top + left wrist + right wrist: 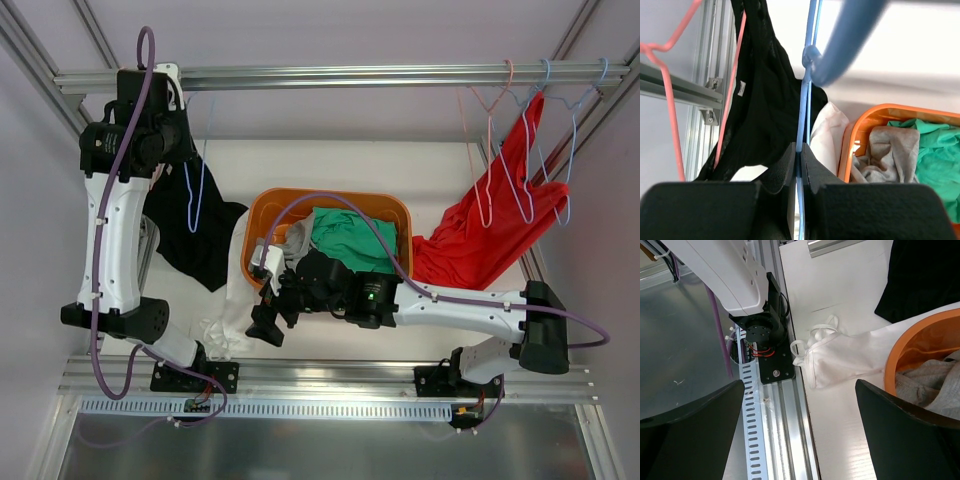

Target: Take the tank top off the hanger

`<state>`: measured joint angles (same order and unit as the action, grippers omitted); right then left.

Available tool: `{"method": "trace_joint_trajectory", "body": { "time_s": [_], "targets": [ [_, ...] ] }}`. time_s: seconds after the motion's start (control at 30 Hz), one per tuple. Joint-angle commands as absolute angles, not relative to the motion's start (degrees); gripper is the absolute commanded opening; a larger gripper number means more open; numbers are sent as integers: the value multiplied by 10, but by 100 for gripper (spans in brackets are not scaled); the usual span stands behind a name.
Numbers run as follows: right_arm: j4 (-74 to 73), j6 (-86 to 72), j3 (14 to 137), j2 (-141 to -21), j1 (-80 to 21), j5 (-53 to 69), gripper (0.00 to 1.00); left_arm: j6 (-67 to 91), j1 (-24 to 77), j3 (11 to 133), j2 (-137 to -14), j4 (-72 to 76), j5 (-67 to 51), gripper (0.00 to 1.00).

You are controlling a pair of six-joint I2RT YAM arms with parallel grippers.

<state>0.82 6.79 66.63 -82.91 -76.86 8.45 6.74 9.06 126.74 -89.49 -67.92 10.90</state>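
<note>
1. My left pincer [800, 150] is up at the left end of the rail [350, 75], its fingers pressed together on the thin wire of the blue hanger [805, 100].
2. The black tank top [765, 110] hangs just beside that wire, and its lower part drapes down on the left side of the table [840, 290].
3. A pink hanger [670, 100] sits just left of it, with one pink wire running along the black cloth. I cannot tell which wire carries the straps.
4. My right pincer [800, 430] is spread wide apart with nothing in it. It is held well above the near edge of the table, above a white garment [840, 357] lying flat there.
5. The orange basket [330, 197] stands mid-table and holds a green garment [350, 240] and a gray one [885, 150].
6. On the right, a red garment [480, 245] hangs from more hangers on the rail.
</note>
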Motion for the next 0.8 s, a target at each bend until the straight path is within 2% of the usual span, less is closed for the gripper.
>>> {"method": "trace_joint_trajectory", "body": {
  "time_s": [0.0, 0.4, 0.77],
  "targets": [
    [40, 62, 676, -827, -769, 96, 99, 55, 92, 1247, -885, -671, 95, 0],
    [54, 55, 640, -798, -769, 86, 99, 52, 93, 1258, -914, -677, 106, 2],
    [74, 49, 626, -792, -769, 91, 100, 66, 93, 1379, -913, -674, 85, 0]
  ]
}}
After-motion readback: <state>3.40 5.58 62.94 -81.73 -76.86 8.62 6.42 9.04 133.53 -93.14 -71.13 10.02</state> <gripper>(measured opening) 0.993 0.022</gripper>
